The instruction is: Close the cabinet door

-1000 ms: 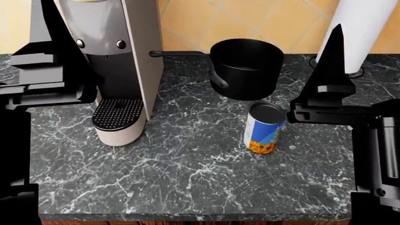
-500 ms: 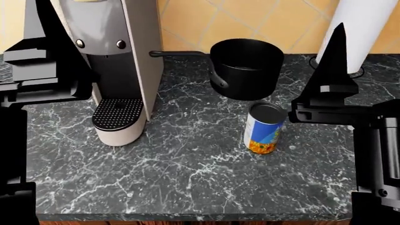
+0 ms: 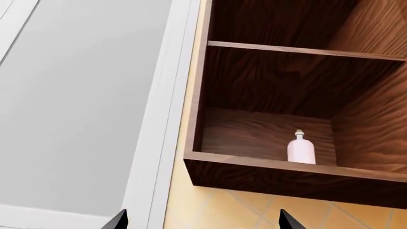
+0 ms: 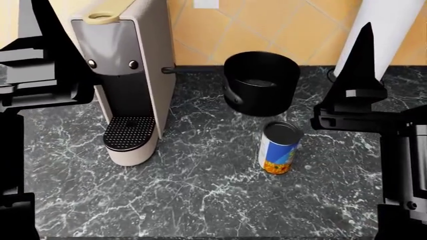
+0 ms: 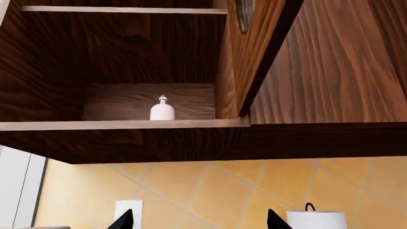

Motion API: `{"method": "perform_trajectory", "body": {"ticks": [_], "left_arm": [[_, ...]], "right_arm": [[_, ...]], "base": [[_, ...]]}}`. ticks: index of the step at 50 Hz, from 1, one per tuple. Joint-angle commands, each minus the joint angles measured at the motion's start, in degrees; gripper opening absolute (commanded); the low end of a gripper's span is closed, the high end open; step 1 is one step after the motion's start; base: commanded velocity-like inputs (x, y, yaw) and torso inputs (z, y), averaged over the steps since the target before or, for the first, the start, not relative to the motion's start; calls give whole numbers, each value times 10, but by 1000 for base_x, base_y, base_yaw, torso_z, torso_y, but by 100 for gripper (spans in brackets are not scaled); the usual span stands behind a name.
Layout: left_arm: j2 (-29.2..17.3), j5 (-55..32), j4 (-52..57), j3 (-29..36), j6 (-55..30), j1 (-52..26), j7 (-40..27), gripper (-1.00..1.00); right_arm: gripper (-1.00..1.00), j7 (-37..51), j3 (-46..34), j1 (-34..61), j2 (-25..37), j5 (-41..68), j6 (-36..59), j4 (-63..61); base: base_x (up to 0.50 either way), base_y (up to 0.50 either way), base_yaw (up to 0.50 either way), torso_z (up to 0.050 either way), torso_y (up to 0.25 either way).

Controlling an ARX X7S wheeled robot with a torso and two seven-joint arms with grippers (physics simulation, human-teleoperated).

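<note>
The wooden wall cabinet (image 5: 127, 143) hangs above the counter with its inside showing. The cabinet door (image 5: 258, 52) stands swung outward, seen nearly edge-on, with a metal handle (image 5: 242, 15) near its edge. A pink bottle (image 5: 162, 109) stands on the lower shelf and shows in the left wrist view too, as the bottle (image 3: 300, 149). My left gripper (image 3: 202, 220) is open, pointing up below the cabinet's left corner. My right gripper (image 5: 198, 220) is open, pointing up below the cabinet's underside. Neither touches the door. The head view does not show the cabinet.
On the dark marble counter (image 4: 200, 190) stand a coffee machine (image 4: 127, 80), a black pot (image 4: 261, 82), a tin can (image 4: 279, 147) and a paper towel roll (image 4: 390, 25). A grey-white panel (image 3: 83, 105) flanks the cabinet's left side. The wall is tiled orange.
The head view has tilted upward: the counter items sit lower in the picture and the coffee machine's top now shows. Both arms stay raised, the left a little higher.
</note>
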Motion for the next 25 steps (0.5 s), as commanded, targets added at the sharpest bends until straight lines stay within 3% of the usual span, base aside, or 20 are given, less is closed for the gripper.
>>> {"method": "perform_trajectory", "body": {"ticks": [1, 25], "left_arm": [[0, 1, 0, 1, -1, -1, 0, 100], [-2, -2, 1, 4, -8, -5, 1, 100]], "right_arm": [[100, -2, 1, -2, -1, -1, 0, 1], [100, -4, 4, -5, -1, -2, 0, -1]], "base": [[0, 0, 0, 50, 0], [0, 0, 0, 50, 0]]}}
